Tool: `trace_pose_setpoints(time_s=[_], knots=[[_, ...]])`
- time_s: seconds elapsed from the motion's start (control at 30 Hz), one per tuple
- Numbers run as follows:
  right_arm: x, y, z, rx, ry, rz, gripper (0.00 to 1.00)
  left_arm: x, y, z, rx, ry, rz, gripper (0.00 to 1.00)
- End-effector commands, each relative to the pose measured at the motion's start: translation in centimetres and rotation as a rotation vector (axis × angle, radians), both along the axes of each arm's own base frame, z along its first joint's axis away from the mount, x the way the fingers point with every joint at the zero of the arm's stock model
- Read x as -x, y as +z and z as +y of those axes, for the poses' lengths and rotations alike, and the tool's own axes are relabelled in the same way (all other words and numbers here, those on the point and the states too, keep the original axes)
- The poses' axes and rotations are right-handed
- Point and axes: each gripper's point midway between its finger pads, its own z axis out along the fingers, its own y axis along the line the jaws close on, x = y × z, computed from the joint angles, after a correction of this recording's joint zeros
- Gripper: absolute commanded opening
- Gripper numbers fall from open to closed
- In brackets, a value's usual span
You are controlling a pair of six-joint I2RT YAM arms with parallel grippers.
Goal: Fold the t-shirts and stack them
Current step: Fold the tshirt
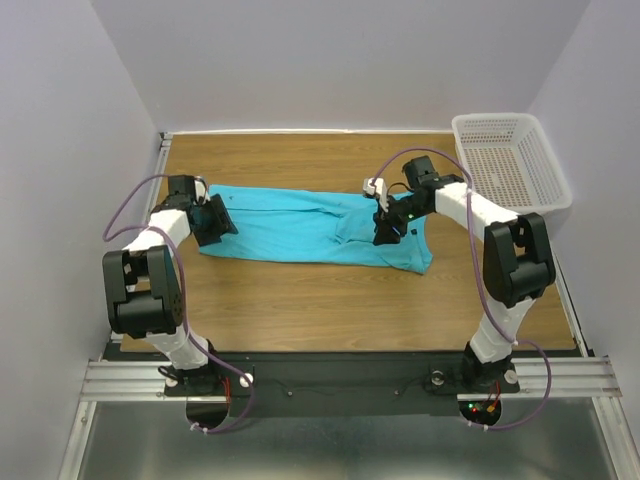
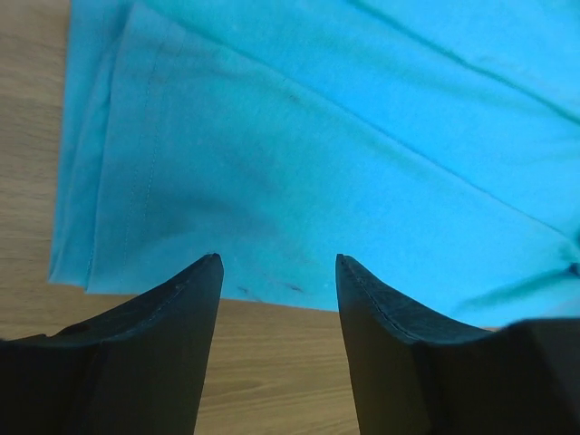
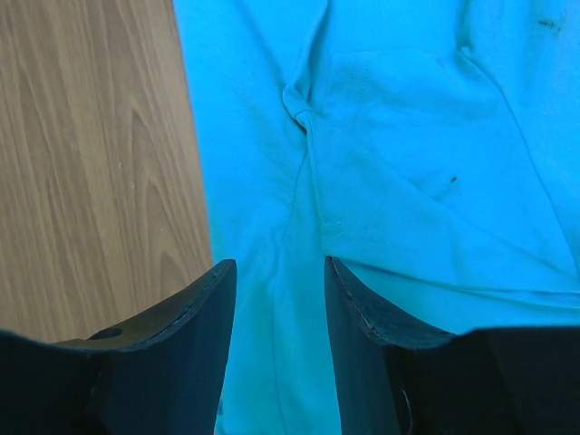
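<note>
Lying flat on the wooden table point(image 1: 330, 300), the turquoise t-shirt point(image 1: 300, 228) stretches between both arms. The left gripper point(image 2: 278, 263) hovers parted and empty at the cloth's edge, the right gripper point(image 3: 281, 265) likewise spread over a creased seam. Each should pinch every layer squarely before folding

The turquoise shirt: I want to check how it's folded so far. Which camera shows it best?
Top external: the whole turquoise shirt shows there, end to end, lying as a long flat band. The left wrist view shows only a hemmed edge and one corner; the right wrist view shows only a creased, seamed patch.
</note>
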Motion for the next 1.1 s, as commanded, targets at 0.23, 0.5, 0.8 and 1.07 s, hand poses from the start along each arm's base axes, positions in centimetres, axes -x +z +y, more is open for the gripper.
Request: trace_pose_setpoints(time_s=[0.23,0.5,0.8,1.07], knots=[[-3.0,-1.2,0.8,0.111,0.025,-0.129,0.5,-2.1,12.2,1.4,-0.013,0.067,-0.345,0.68],[-2.8,-3.0,1.6,0.153,0.022,-0.103,0.5,0.7,15.2,2.7,-0.013,0.098,-0.436,0.7],[-4.2,-3.1,1.7,0.164,-0.036,-0.115,0.22,2.5,15.4,1.7,0.028,0.09,-0.457,0.7],[-5.1,-1.4,2.1,0.143,-0.067,-0.136,0.0,2.9,15.4,1.2,0.05,0.07,-0.46,0.7]])
